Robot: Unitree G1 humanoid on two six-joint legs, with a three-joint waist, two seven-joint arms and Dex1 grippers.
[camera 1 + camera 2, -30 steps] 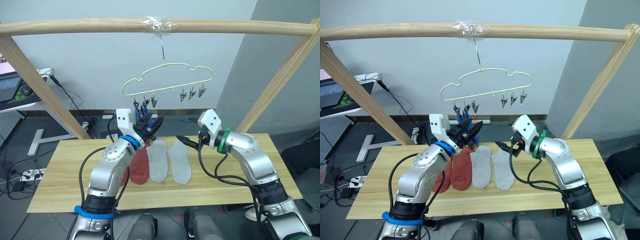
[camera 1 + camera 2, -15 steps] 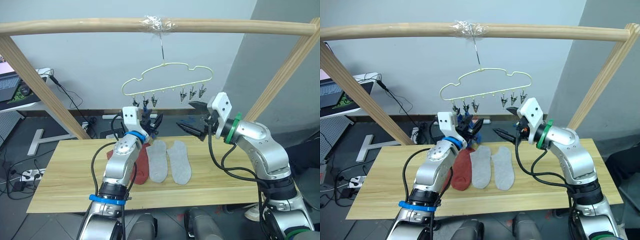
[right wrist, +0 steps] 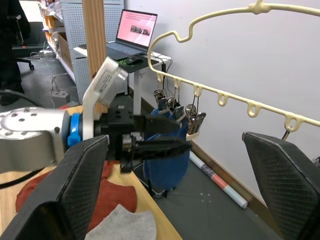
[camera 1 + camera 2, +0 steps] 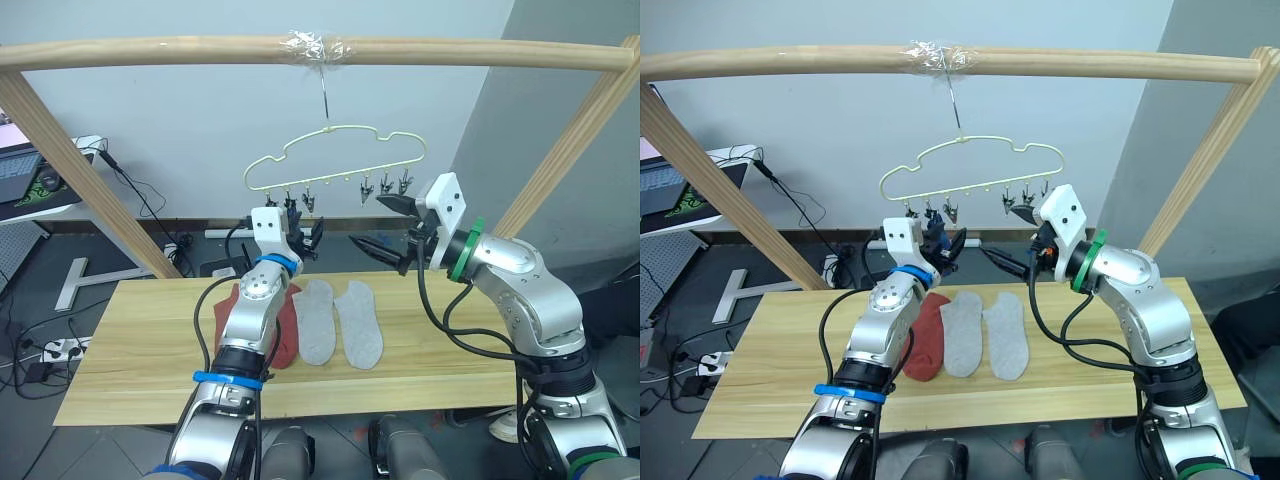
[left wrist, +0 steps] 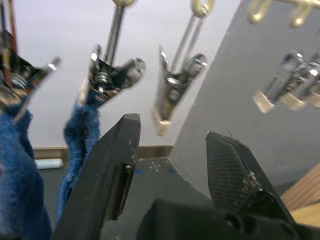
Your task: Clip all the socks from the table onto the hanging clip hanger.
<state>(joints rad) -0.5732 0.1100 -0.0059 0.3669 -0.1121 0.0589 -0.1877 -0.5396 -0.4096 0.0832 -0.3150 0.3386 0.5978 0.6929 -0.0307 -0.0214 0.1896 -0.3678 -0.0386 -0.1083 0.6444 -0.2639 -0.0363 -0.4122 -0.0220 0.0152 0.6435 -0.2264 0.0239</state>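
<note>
Hanging socks: two blue up, four left on the tabletop.

Spanning the scene, the wooden frame bar (image 4: 320,50) carries the clip hanger (image 4: 335,160); below, the tabletop (image 4: 130,350) holds two rust-red socks (image 4: 280,325) and two grey socks (image 4: 340,322), lying lengthwise away from the robot. The blue socks (image 3: 167,150) hang from the hanger's left clips. The left gripper (image 5: 172,150), jaws released and empty, sits just below the third clip (image 5: 172,85); the right gripper (image 4: 385,225), jaws spread wide and empty, hovers under the right clips. The left arm appears nearer the remaining socks.
</note>
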